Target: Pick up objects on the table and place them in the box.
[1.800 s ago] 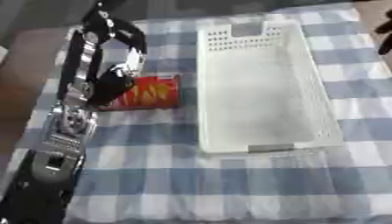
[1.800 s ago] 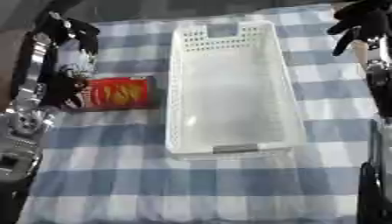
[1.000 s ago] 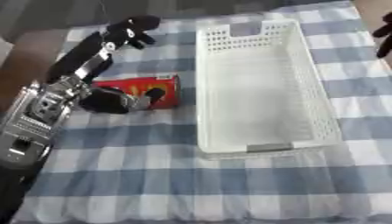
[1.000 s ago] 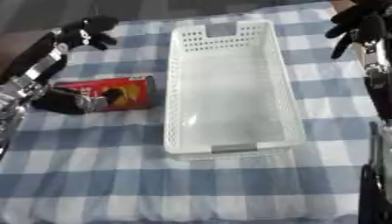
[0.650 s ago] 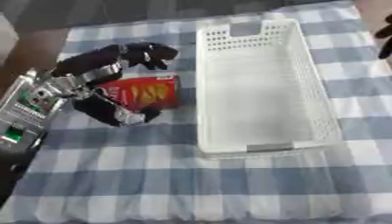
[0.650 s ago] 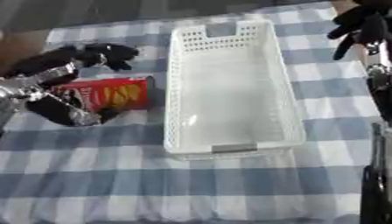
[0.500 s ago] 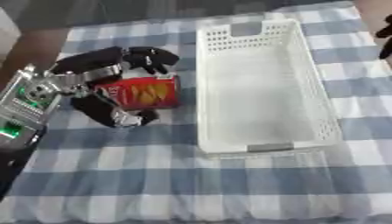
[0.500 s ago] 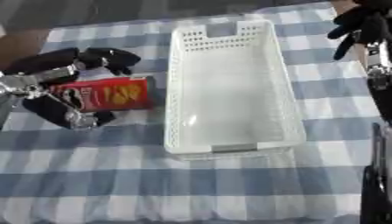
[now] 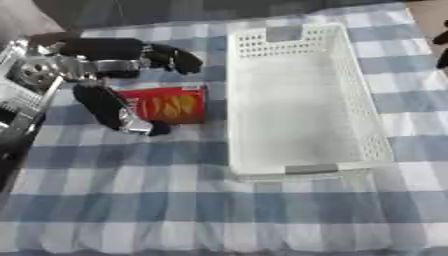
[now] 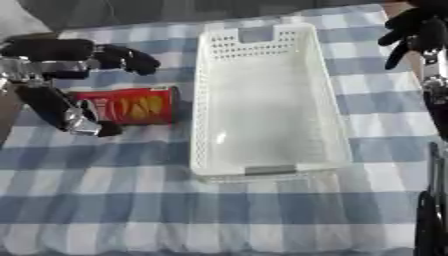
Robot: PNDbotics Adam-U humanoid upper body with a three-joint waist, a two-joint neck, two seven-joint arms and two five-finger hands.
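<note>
The white box point(image 9: 302, 100) sits in the middle of the checked cloth point(image 9: 201, 210), and nothing is in it yet. So no part of the job looks finished. The one thing to pick up is a red can point(image 9: 166, 104) with chips pictured on it. It lies on its side just beside the box, at the box's 9 o'clock. The left hand point(image 9: 118, 75) is spread open around the can, fingers at the can's 12 o'clock and thumb at its 7 o'clock, not squeezing it. The right hand point(image 10: 418, 27) hangs at the box's 2 o'clock, fingers loose, holding nothing. Grabbing, lifting and dropping in are all left.
</note>
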